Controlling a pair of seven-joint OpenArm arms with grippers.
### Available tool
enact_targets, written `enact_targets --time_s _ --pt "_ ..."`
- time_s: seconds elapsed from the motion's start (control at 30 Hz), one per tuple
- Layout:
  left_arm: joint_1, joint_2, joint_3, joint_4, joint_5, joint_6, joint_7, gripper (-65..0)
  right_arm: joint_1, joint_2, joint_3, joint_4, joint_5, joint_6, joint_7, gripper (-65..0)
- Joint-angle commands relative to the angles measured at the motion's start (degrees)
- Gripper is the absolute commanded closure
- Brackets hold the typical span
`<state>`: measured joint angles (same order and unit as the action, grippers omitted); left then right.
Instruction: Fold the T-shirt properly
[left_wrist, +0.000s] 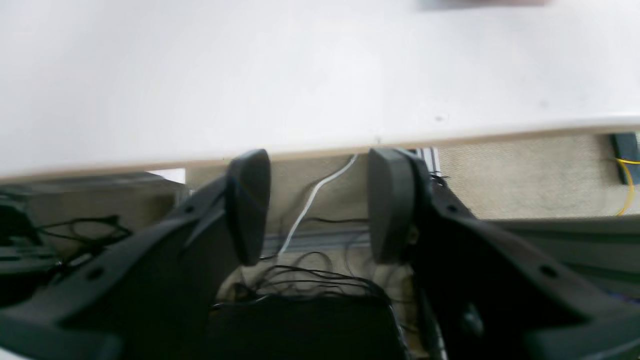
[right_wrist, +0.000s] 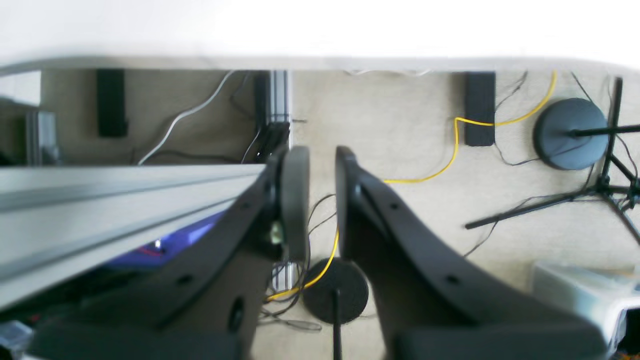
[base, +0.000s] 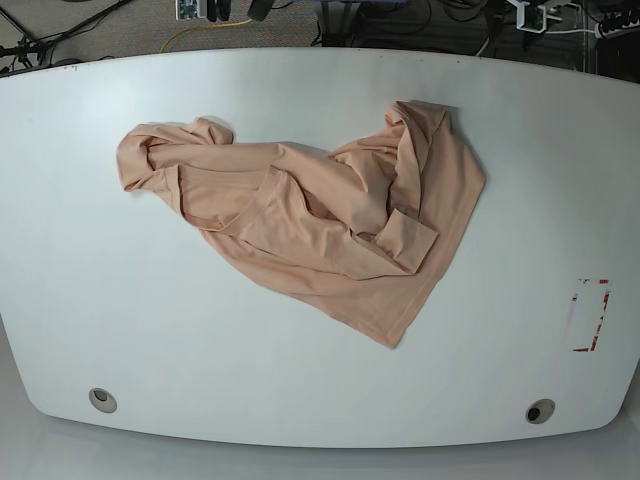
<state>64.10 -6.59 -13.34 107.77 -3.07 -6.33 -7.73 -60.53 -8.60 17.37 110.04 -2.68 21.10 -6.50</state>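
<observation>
Peach T-shirt (base: 310, 225) crumpled on the white table (base: 100, 300), a little above the middle in the base view, not yet folded. Long axis diagonal, from a bunched end at upper left, down to a pointed corner of fabric at lower right of centre; a second lobe rising toward upper right, folded over itself. Neck and print not made out.

Left gripper (left_wrist: 315, 205) off the near table edge, pads well apart, nothing between. Right gripper (right_wrist: 322, 200) likewise off the edge over the carpeted floor (right_wrist: 410, 210), pads nearly together with a narrow gap, clamping nothing.
</observation>
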Motion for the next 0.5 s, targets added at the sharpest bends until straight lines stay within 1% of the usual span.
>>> enact_targets --time_s 0.0,0.13,0.2,0.27,0.4,0.47 --pt "0.9 -0.3 -0.2 1.2 -0.3 0.4 -1.5 -28.2 -0.8 0.0 0.2 2.9 0.6 1.2 -0.4 -8.7" --pt "0.4 -0.3 -0.2 1.5 -0.3 0.4 -1.6 -28.2 0.3 0.4 0.2 3.1 0.6 1.2 0.1 -8.7" --pt "-0.3 -0.2 -0.2 1.6 -0.3 0.4 -1.6 -28.2 1.7 1.8 0.2 3.1 0.6 1.2 0.1 -8.7" --pt "-0.5 0.5 -0.1 1.6 -0.3 0.4 -1.6 -28.3 2.7 2.4 0.2 3.1 0.7 1.2 0.1 -8.7" --pt "-2.2 2.3 -0.2 1.6 -0.3 0.4 -1.6 -28.6 6.2 2.6 0.1 3.1 0.7 1.2 0.0 -8.7" --pt "-2.7 2.4 -0.2 1.6 -0.3 0.3 -1.6 -28.7 8.0 3.5 0.1 3.1 0.7 1.2 0.0 -8.7"
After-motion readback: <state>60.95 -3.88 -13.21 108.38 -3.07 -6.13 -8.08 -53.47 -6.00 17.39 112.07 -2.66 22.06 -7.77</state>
